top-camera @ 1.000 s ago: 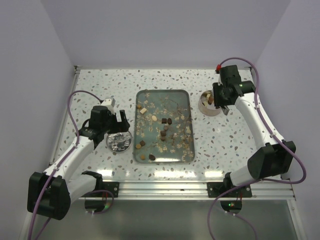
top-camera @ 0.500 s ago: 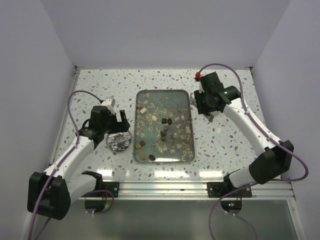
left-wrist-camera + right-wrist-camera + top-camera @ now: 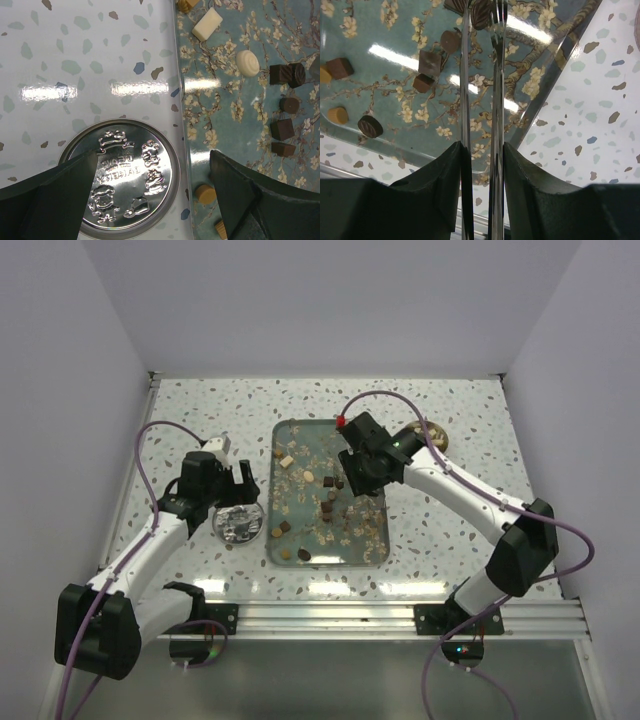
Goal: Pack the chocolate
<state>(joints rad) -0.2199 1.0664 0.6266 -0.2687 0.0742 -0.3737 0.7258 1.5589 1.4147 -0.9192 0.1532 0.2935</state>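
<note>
The chocolate [image 3: 328,508] lies scattered on a teal flowered tray [image 3: 275,490]: dark cubes and rounds, with cream and tan pieces. My right gripper [image 3: 350,478] is over the tray's right half, shut on silver tongs [image 3: 465,75]. The tong tips reach a dark piece [image 3: 481,12] at the top of the right wrist view; I cannot tell whether they grip it. Dark pieces [image 3: 429,62] lie just left of the tongs. My left gripper [image 3: 245,480] is open and empty above a silver embossed lid [image 3: 125,185], left of the tray. Cream pieces [image 3: 207,24] and dark cubes [image 3: 282,129] show beside it.
A round tin [image 3: 434,433] stands at the back right, partly hidden behind the right arm. The lid [image 3: 240,525] lies on the speckled table close to the tray's left rim [image 3: 179,100]. Pale printed blossoms show among the candies.
My right arm has swung left from the tin at the back right to over the tray, carrying the tongs. The left arm has not moved.
</note>
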